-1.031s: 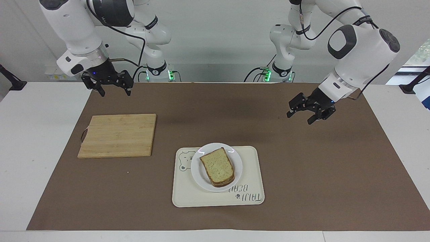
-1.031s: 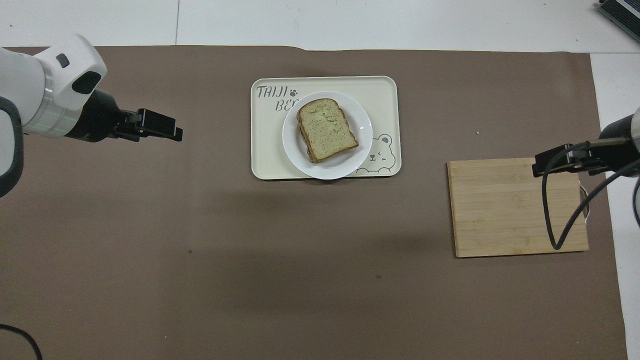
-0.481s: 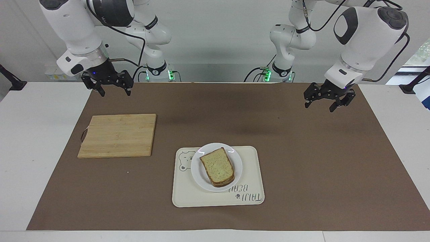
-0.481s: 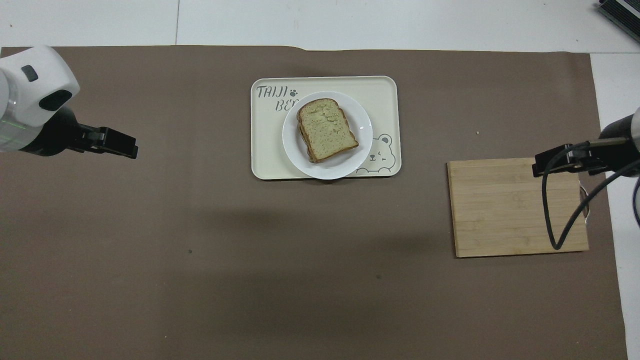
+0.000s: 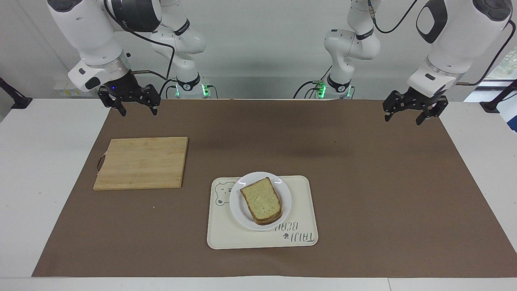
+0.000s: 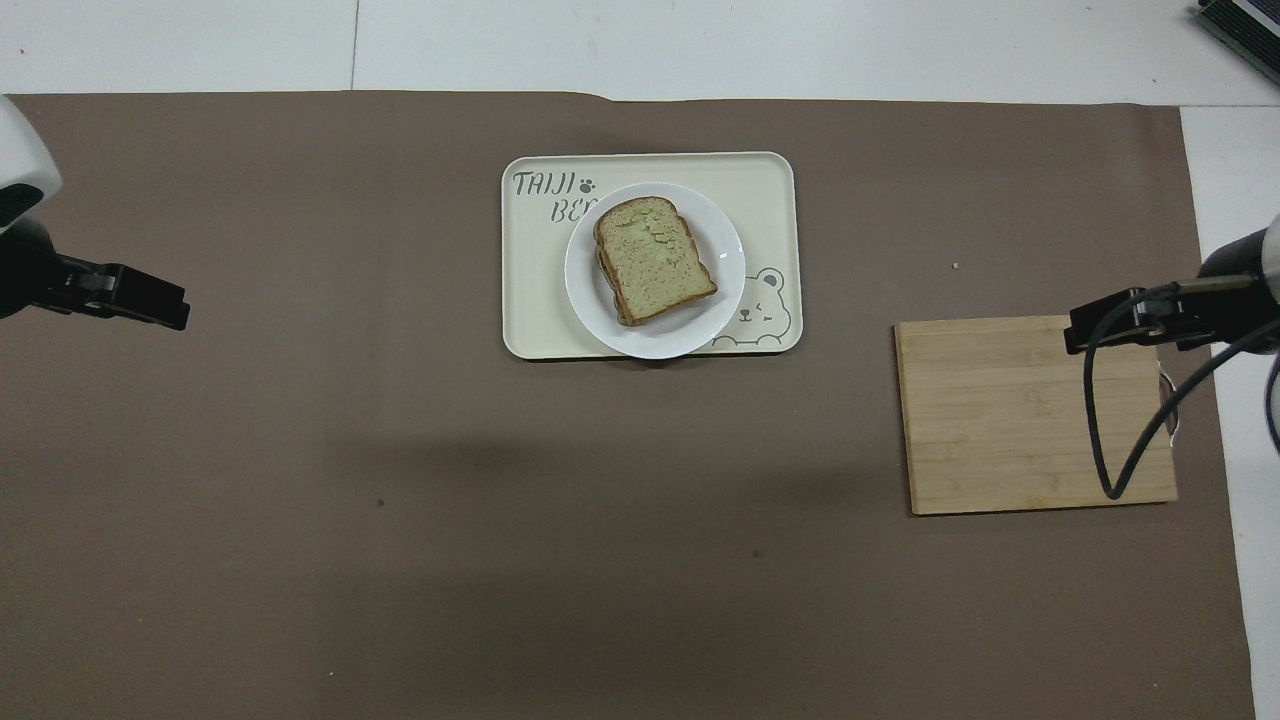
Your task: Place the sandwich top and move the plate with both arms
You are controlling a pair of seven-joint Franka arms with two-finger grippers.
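The sandwich top, a pale speckled slice with a brown crust, lies on a stack of bread on the round white plate. The plate rests on the cream bear-print tray. My left gripper is open and empty, raised over the brown mat at the left arm's end of the table. My right gripper is open and empty, raised over the mat beside the wooden cutting board.
A brown mat covers most of the white table. The cutting board lies toward the right arm's end, nearer to the robots than the tray. The tray sits mid-table, farther from the robots.
My left gripper has drawn back from the middle toward the left arm's end of the table and risen. The right arm, the plate and the bread have not moved.
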